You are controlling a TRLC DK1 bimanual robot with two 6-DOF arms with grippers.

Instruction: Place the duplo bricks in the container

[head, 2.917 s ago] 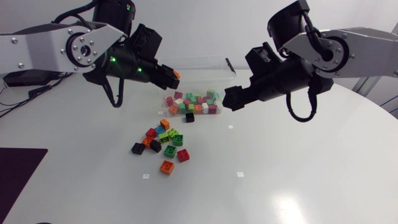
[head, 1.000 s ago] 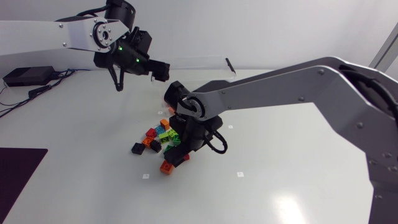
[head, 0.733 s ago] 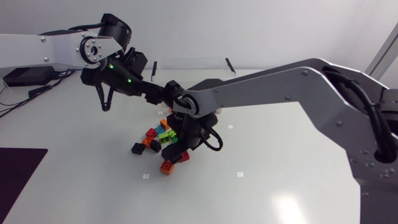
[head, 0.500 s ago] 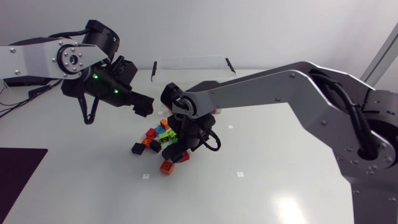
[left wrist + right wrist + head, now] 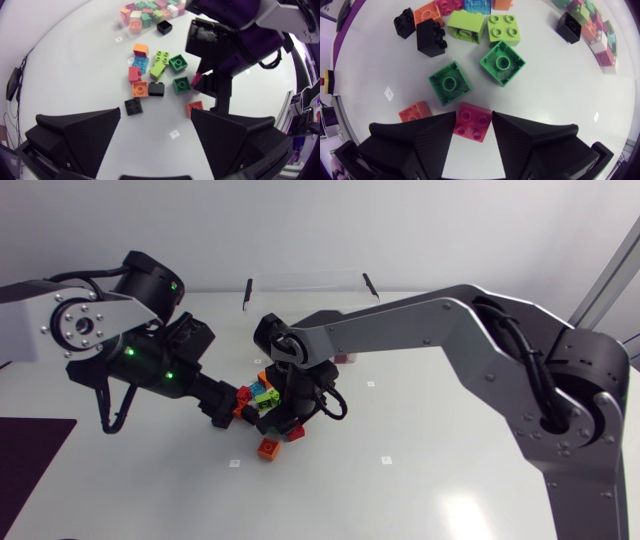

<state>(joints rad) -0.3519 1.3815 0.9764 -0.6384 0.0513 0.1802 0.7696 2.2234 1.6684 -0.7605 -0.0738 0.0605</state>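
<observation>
Plainly, the coming move turns on how the magenta brick [image 5: 472, 123] sits in the right gripper [image 5: 473, 117]. It lies on the table [image 5: 430, 470] directly between the two wedge fingers, which have closed in from both sides and appear to touch its flanks. The brick is turned a little askew to them, so one finger seems to meet a corner rather than a flat face. It is a square four-stud block with no long axis, of hard, glossy plastic with crisp edges. I judge it should hold under a firm pinch but could twist if the grip bears on that corner. The container [image 5: 300, 277], a clear shallow box with many bricks in it, stands well apart beyond the pile, so a lift and a carry outward looks like the next step, and the right arm is the one placed for it. A dark green brick [image 5: 449, 83] lies just ahead of the fingers and an orange brick [image 5: 415, 111] just beside one of them, both close enough to be nudged. The left gripper [image 5: 155, 117] hangs at the pile's other side, fingers spread wide with nothing between them, and a black brick [image 5: 133, 106] lies just ahead.
</observation>
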